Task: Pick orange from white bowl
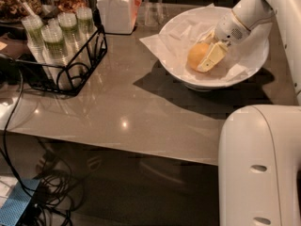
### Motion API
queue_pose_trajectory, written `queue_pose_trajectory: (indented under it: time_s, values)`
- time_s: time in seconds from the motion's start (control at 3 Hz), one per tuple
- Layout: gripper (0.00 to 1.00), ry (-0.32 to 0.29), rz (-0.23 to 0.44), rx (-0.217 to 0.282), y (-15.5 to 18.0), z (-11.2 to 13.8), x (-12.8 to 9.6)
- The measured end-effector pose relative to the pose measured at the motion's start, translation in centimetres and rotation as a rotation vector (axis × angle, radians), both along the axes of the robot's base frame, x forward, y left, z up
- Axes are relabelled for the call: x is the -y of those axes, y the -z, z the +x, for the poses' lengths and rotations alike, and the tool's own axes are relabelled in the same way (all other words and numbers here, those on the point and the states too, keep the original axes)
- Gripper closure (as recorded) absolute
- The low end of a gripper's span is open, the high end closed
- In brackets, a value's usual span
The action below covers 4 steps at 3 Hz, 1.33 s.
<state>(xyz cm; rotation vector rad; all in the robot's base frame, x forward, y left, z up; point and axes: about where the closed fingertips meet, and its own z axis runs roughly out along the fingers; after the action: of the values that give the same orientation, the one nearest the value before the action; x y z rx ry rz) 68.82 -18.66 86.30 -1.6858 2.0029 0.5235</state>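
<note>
The orange (196, 55) lies in the white bowl (188, 80), on crumpled white paper, at the table's far right. My gripper (205, 51) reaches down into the bowl from the upper right. One cream finger (212, 57) lies against the orange's near right side and the other finger sits behind the fruit, so the fingers are around the orange and closed on it. The orange still rests low in the bowl.
A black wire basket (66, 65) with several green-filled plastic cups stands at the left. A square white lidded jar (116, 8) stands at the back. Cables (28, 173) hang below the table's front edge. The robot's white body (261, 168) fills the lower right.
</note>
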Motion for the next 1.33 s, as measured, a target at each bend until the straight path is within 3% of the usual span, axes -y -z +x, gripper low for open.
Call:
queue_pose_trajectory:
  time_s: [0.33,0.67,1.0,1.33]
  values:
    - [1.00,-0.022,-0.019,0.077,-4.1,-0.6,-0.5]
    - [1.00,-0.036,-0.059,0.170,-9.8,-2.5,-0.5]
    - [1.00,-0.014,-0.030,0.194,-13.5,-5.6,0.4]
    - [1.00,0.051,0.064,0.138,-12.8,-8.1,2.5]
